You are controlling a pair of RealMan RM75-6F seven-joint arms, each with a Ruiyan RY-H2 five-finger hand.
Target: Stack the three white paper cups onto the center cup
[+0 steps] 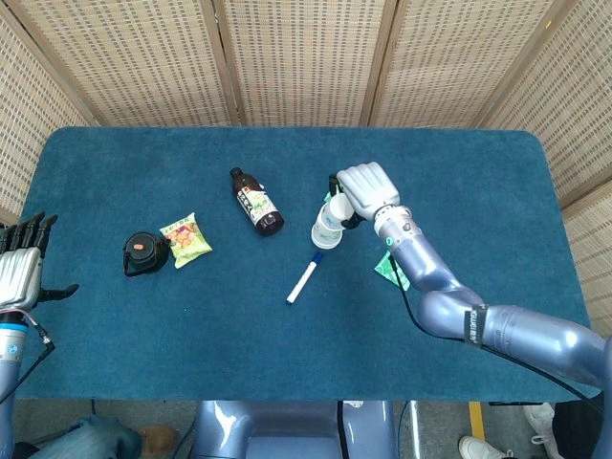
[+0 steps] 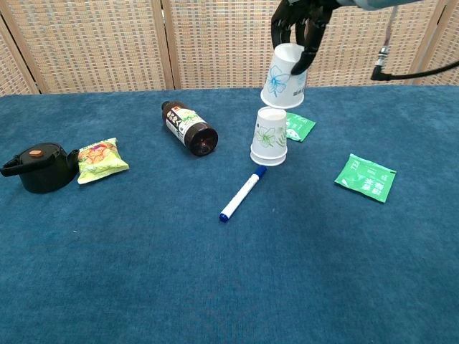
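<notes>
The right hand (image 2: 297, 25) grips an upturned white paper cup (image 2: 284, 76) from above, its dark fingers (image 2: 313, 44) wrapped over the closed base, and holds it in the air just above the center cup stack (image 2: 269, 136). The held cup is mouth down, slightly tilted, and sits a little toward 1 o'clock of the stack, with a small gap between its rim and the stack's top. The stack stands upside down on the blue counter (image 2: 143, 272), near the middle; two rims show at its bottom edge, so more than one cup is nested there.

At 7 o'clock from the stack lies a blue-capped marker (image 2: 242, 194), close by. A brown bottle (image 2: 189, 129) lies on its side at 9 o'clock. Farther that way sit a snack packet (image 2: 102, 159) and a black lidded pot (image 2: 41, 167), touching each other. One green sachet (image 2: 296, 127) lies just behind the stack at 2 o'clock, another green sachet (image 2: 366, 176) at 4 o'clock, well apart.

The left hand (image 1: 21, 273) hangs off the counter's left edge, fingers straight and apart, holding nothing.
</notes>
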